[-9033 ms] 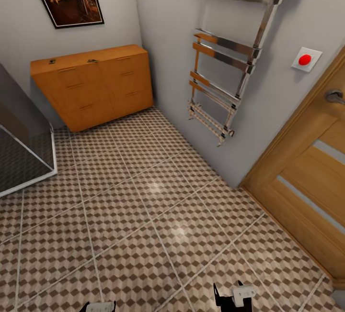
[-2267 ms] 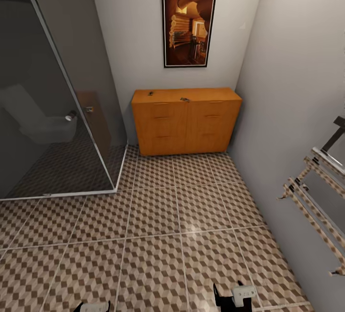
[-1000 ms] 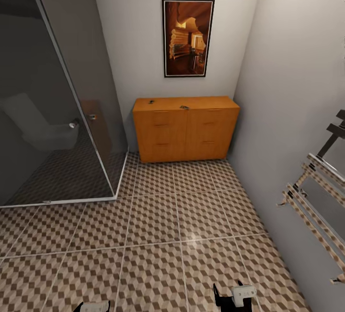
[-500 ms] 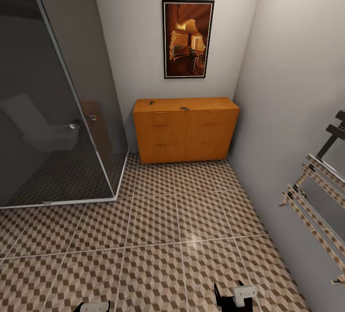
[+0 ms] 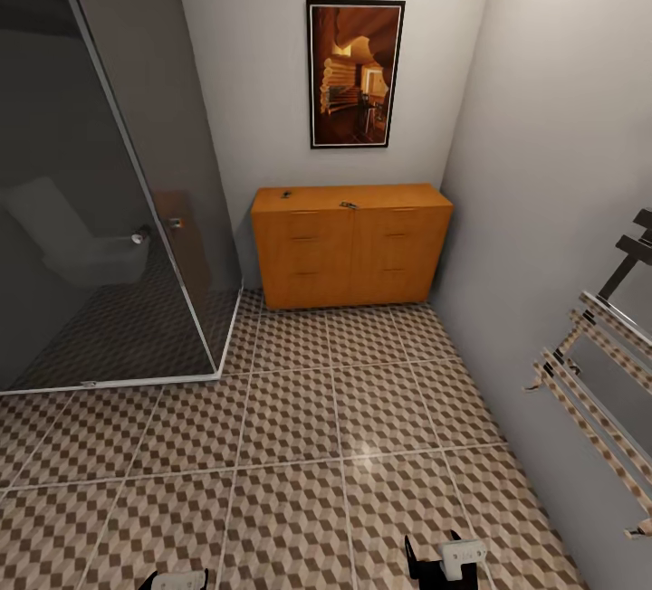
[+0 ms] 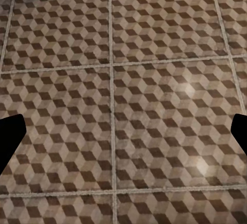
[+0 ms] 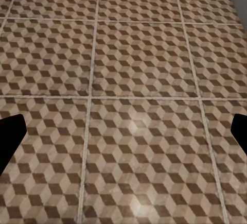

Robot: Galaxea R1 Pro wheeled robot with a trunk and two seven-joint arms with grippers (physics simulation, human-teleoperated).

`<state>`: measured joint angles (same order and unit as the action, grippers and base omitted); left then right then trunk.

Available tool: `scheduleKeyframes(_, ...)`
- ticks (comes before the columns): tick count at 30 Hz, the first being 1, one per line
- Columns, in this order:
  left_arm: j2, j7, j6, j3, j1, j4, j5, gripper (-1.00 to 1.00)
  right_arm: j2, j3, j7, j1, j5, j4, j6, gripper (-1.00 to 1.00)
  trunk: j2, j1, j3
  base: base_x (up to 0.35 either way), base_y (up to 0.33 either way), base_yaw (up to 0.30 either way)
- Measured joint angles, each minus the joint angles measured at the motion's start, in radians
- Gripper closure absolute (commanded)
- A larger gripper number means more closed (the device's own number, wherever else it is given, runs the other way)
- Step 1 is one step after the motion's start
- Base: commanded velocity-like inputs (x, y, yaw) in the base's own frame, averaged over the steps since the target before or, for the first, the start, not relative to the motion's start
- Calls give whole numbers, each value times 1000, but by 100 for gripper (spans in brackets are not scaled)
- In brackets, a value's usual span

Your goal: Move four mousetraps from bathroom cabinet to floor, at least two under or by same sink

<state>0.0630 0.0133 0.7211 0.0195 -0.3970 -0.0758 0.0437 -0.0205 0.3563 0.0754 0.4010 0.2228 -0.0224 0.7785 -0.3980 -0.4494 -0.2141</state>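
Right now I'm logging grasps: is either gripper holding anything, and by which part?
Nothing is held. Both wrist views show the fingers spread wide over bare cube-patterned brown and beige floor tiles.

Orange-brown cabinet (image 5: 351,244) against far wall, drawers shut, two small mousetraps (image 5: 349,204) on top, cube-patterned floor (image 5: 299,427)

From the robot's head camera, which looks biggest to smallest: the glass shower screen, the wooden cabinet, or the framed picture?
1. Glass shower screen, though it stands nearest the camera.
2. Cabinet.
3. Framed picture.
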Motion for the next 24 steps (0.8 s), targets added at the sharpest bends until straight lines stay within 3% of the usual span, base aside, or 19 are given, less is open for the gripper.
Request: scheduleKeyframes(24, 0, 0, 0, 0, 0, 0, 0, -100, 2, 0, 0, 0, -1, 0, 0, -100, 0, 0, 0, 0, 0, 0)
